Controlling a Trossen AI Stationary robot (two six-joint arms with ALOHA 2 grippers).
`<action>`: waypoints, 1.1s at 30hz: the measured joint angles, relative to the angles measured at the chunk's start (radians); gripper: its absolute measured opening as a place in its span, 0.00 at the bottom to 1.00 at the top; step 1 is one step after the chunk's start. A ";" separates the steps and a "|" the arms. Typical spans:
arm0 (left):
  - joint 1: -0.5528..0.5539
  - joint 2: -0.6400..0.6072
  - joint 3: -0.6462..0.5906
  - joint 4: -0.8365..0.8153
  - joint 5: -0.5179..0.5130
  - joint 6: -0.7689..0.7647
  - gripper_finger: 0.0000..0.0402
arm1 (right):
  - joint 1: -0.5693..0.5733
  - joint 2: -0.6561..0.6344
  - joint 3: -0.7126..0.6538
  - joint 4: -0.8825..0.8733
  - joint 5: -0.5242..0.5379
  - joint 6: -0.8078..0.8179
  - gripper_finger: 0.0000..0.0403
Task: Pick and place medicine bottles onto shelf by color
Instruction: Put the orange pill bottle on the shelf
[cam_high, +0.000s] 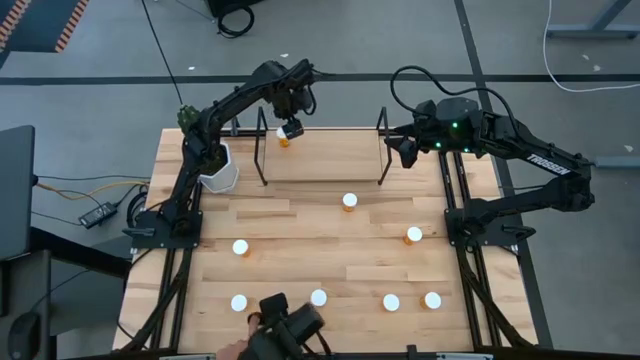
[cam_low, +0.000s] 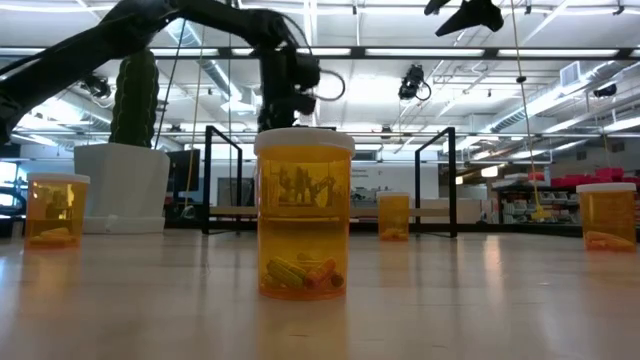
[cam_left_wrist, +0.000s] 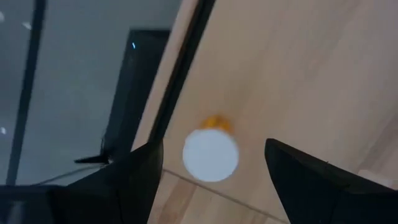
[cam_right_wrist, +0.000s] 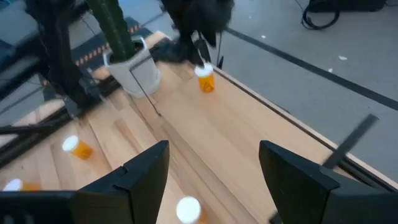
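1. Over the far left end of the shelf (cam_high: 320, 160), the left pincer (cam_high: 291, 129) is hanging just above one bottle (cam_high: 284, 140), its fingers (cam_left_wrist: 124, 180) spread wide to either side of the white cap and gripping nothing.
2. That bottle is standing upright on the shelf board near its far edge, just right of the left wire upright (cam_high: 260, 150); the right wrist view is showing it (cam_right_wrist: 204, 78) beside the cactus pot (cam_right_wrist: 134, 68).
3. At the shelf's right end, the right pincer (cam_high: 405, 150) is moving beside the right upright (cam_high: 383, 148), its fingers (cam_right_wrist: 140, 177) parted and empty.
4. Seven more bottles are standing on the counter (cam_high: 300, 240), all upright with caps on: one near the middle (cam_high: 349, 201), just near of the shelf; one toward the right (cam_high: 413, 235); one toward the left (cam_high: 240, 247); and four along the near edge (cam_high: 238, 302), (cam_high: 318, 297), (cam_high: 391, 301), (cam_high: 432, 299).
5. From counter height, the closest bottle (cam_low: 303, 212) is showing small pills in its base, with others well apart to the left (cam_low: 55, 208) and right (cam_low: 606, 214).
6. A white pot holding a cactus (cam_high: 218, 165) is sitting on the counter just left of the shelf.
7. A person's hand (cam_high: 240, 345) is reaching in at the near edge, holding a dark device.
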 joint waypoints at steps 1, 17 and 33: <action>-0.013 -0.012 0.001 0.005 0.000 -0.024 0.72 | 0.000 0.005 0.000 -0.022 0.000 -0.009 0.64; -0.277 -0.302 -0.028 -0.048 0.101 -0.354 0.72 | 0.075 0.275 0.000 -0.177 -0.114 -0.239 0.64; -0.473 -0.605 -0.394 -0.100 0.102 -0.427 0.72 | 0.199 0.577 -0.001 -0.040 -0.117 -0.200 0.81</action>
